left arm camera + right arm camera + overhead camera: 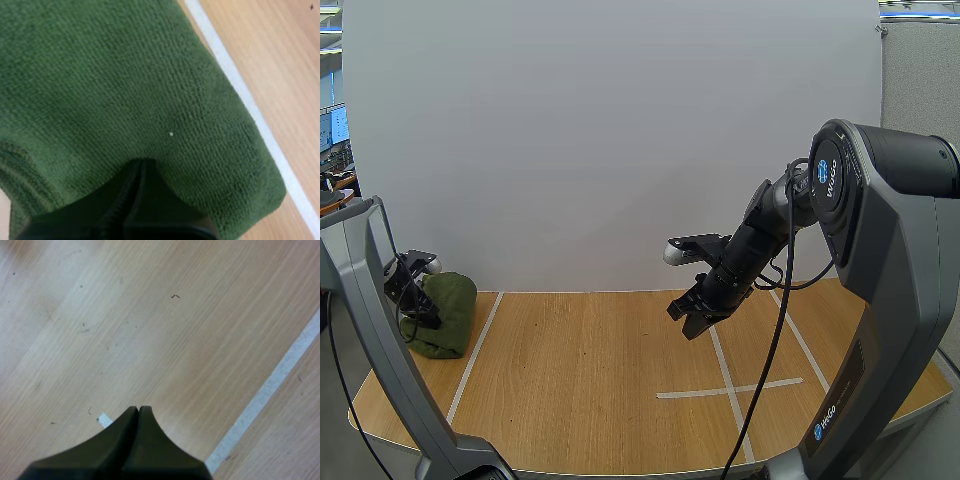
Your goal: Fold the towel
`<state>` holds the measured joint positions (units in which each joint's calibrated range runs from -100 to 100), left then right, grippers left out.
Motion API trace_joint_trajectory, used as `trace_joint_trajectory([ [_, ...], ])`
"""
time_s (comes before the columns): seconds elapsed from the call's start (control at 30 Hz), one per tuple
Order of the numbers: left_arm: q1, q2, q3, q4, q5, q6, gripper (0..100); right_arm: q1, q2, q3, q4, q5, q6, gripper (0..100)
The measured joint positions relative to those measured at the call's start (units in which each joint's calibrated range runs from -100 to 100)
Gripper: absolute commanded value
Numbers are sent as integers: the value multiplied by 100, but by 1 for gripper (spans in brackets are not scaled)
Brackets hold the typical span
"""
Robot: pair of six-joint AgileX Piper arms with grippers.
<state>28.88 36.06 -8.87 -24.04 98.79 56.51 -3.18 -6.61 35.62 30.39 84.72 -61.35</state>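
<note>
Bearing "WeGo", right arm hovers apart from towel.

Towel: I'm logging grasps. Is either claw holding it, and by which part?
Left claw is shut, pressed into the green towel away from its edges; a real pinch cannot be told. Right claw holds nothing.

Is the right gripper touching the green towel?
Apart. High view: the right gripper hangs over the table; the towel lies far off at its left side.

Right gripper fingers pressed together as one dark wedge above bare wood table, white tape line beside it.
</note>
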Motion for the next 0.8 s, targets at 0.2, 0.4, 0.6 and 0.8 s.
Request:
trace_joint_trajectory([
  [0.2, 13, -24, -62, 52, 16, 0, 0, 0, 0, 0, 0, 0, 0, 0],
  [0.4, 69, -229, -226, 173, 33, 7, 0, 0, 0, 0, 0, 0, 0, 0],
  [0.6, 98, -256, -266, 607, 33, 7, 0, 0, 0, 0, 0, 0, 0, 0],
  [0.8, 98, -71, -277, 659, 33, 7, 0, 0, 0, 0, 0, 0, 0, 0],
])
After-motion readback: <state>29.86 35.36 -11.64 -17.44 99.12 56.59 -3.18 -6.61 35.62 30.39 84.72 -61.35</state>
